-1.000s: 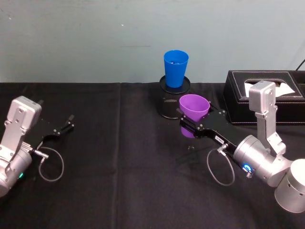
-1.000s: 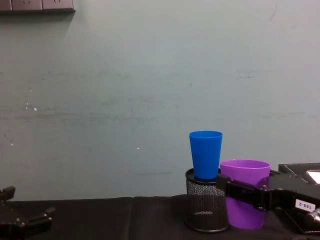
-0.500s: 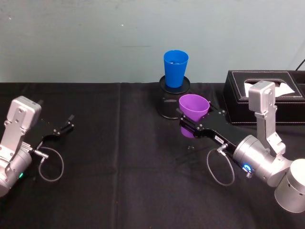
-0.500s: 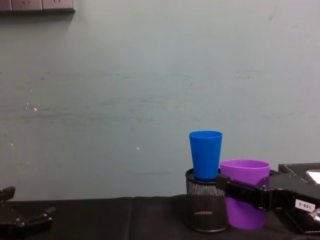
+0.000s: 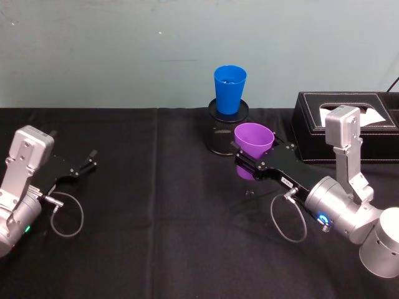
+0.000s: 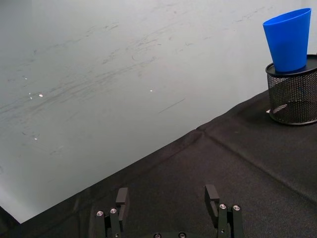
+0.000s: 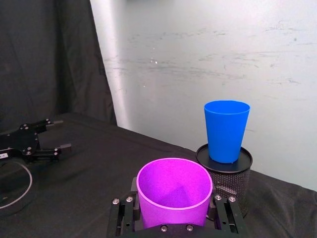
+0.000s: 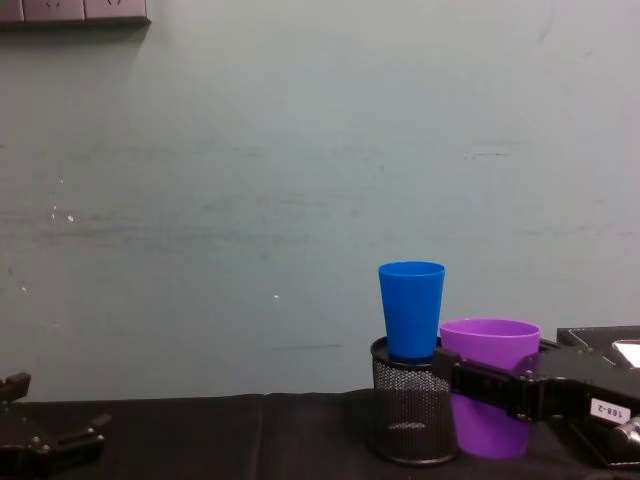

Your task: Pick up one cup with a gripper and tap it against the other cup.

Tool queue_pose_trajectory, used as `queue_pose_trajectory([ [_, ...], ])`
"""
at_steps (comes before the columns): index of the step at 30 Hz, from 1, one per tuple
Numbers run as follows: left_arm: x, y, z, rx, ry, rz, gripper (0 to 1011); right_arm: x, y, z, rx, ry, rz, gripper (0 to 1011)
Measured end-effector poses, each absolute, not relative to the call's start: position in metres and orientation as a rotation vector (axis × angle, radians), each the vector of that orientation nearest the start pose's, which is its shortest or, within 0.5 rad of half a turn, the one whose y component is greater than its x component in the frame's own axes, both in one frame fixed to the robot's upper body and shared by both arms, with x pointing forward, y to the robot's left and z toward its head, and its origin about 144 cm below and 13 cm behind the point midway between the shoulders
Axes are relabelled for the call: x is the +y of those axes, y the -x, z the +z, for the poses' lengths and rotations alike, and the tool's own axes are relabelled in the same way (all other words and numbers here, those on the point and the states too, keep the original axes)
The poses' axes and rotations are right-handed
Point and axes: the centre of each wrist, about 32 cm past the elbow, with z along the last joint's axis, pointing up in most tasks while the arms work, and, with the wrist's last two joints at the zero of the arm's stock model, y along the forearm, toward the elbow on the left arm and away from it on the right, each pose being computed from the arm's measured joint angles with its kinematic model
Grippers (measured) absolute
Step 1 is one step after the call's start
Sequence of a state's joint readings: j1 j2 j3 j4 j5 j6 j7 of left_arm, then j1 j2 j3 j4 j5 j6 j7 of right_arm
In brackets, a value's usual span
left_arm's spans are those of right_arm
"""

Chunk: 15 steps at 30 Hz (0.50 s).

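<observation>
The purple cup (image 5: 254, 139) (image 8: 489, 385) (image 7: 173, 191) is held upright just above the black table, with my right gripper (image 5: 247, 157) (image 7: 173, 218) shut on its sides. The blue cup (image 5: 229, 89) (image 8: 411, 308) (image 7: 226, 130) (image 6: 289, 39) stands upright on top of a black mesh holder (image 5: 221, 134) (image 8: 408, 415), just behind and to the left of the purple cup, a small gap between them. My left gripper (image 5: 87, 163) (image 6: 168, 198) rests open at the table's far left, with nothing between its fingers.
A black tissue box (image 5: 349, 124) sits at the back right, close to the right arm. The black cloth table (image 5: 156, 218) ends at a pale wall behind the holder. A cable loop (image 5: 65, 215) lies by the left arm.
The purple cup has stayed still in the right gripper's hold. The left arm and the blue cup have not moved.
</observation>
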State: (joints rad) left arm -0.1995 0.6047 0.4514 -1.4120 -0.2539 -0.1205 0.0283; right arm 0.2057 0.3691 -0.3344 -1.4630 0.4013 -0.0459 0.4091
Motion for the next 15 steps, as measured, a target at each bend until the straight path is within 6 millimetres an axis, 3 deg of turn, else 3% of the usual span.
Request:
queue_pose_trajectory([
  [15, 0.3097, -0.4886, 1.1398, -0.285, -0.304, 1.248, 1000, -0.2478, -0.5034, 1.1625, -0.026, -0.008, -0.894, 729],
])
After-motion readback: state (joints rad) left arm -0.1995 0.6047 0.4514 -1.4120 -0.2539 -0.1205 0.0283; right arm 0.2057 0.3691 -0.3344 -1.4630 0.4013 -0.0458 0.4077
